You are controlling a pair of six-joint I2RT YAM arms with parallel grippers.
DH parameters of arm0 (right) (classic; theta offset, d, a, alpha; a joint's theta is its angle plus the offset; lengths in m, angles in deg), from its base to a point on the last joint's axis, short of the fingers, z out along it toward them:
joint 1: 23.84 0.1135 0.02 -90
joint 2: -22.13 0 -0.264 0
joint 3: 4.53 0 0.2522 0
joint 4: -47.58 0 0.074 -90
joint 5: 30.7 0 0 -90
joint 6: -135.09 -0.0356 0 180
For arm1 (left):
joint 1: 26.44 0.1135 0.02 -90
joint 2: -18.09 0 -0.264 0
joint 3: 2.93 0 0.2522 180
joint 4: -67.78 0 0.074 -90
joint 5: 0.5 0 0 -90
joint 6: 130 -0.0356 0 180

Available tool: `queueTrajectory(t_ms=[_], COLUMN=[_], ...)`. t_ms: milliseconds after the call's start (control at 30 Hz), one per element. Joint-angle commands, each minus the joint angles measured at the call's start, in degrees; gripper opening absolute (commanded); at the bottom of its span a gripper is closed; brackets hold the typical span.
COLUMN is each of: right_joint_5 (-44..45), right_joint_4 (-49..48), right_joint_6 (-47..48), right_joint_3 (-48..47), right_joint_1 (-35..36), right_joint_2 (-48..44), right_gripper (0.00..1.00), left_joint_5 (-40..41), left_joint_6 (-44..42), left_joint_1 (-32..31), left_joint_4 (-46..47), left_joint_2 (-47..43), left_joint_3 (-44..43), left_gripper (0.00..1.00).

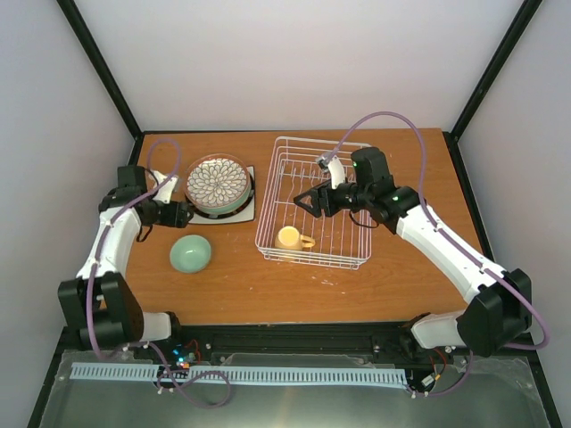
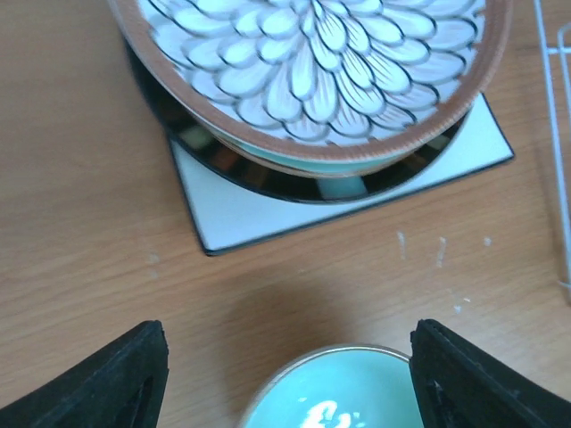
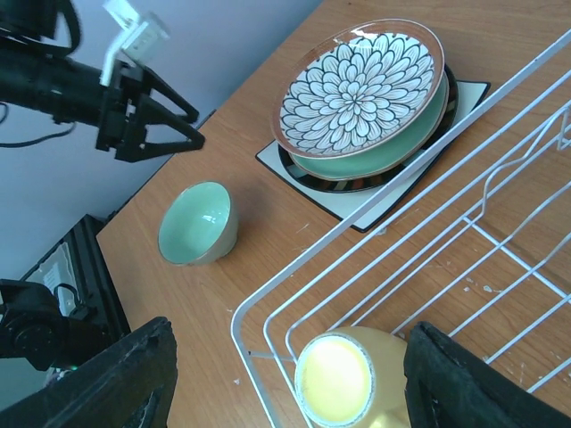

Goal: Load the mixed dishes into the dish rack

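The white petal-patterned plate tops a stack with a pale teal plate and a dark striped-rim plate, all on the square white plate. The mint-green bowl sits upright on the table. My left gripper hovers open between the stack and the bowl, holding nothing. A yellow mug stands upside down in the near left corner of the dish rack. Over the rack my right gripper stands open above the mug.
Black frame posts and pale walls close in the table at the back and both sides. The rack's left rim stands close to the square plate's right edge. Bare wood runs along the near edge in front of the rack and bowl.
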Motion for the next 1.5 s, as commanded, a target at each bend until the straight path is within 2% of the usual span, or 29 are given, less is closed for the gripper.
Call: queueTrajectory(t_ms=[0, 100, 267, 400, 533, 800, 1000, 1200, 1467], right_joint_5=[-1.94, -2.84, -4.97, -5.87, -7.47, -6.76, -6.51, -6.17, -5.71], right_joint_4=[-1.86, -3.96, -6.73, -7.44, -9.97, -9.94, -9.92, -9.64, -8.69], right_joint_6=[-0.89, -1.96, -3.15, -2.99, -4.38, -2.76, -2.29, -1.96, -0.79], right_joint_3=[-0.54, 1.13, 4.28, 5.98, 8.51, 10.99, 11.66, 11.76, 11.7], right_joint_1=[-0.1, -0.1, -0.1, -0.1, -0.05, -0.16, -0.1, -0.1, -0.1], right_joint_2=[-0.49, -1.36, -2.33, -3.16, -4.37, -6.21, -6.38, -5.91, -5.13], right_gripper=[0.69, 0.69, 0.69, 0.69, 0.69, 0.7, 0.7, 0.7, 0.7], left_joint_5=[-13.65, -15.94, -10.93, -8.42, -1.39, 5.95, 11.06, 10.72, 9.25], left_joint_6=[0.82, -1.97, -3.52, -4.28, -3.1, -4.26, -3.52, -2.9, -3.58], left_joint_1=[1.21, 1.21, 1.22, 1.21, 1.21, 1.21, 1.28, 2.14, 2.67], left_joint_4=[-4.4, -7.85, -8.02, -9.09, -7.25, -5.47, -4.58, -2.93, -0.83], left_joint_2=[5.81, 7.61, 5.72, 5.1, 1.8, -6.78, -5.82, -3.32, -2.81], left_joint_3=[-1.98, -3.17, -0.14, 3.05, 7.97, 15.75, 11.17, 9.41, 14.18], left_gripper=[0.73, 0.71, 0.72, 0.66, 0.66, 0.68, 0.69, 0.69, 0.68])
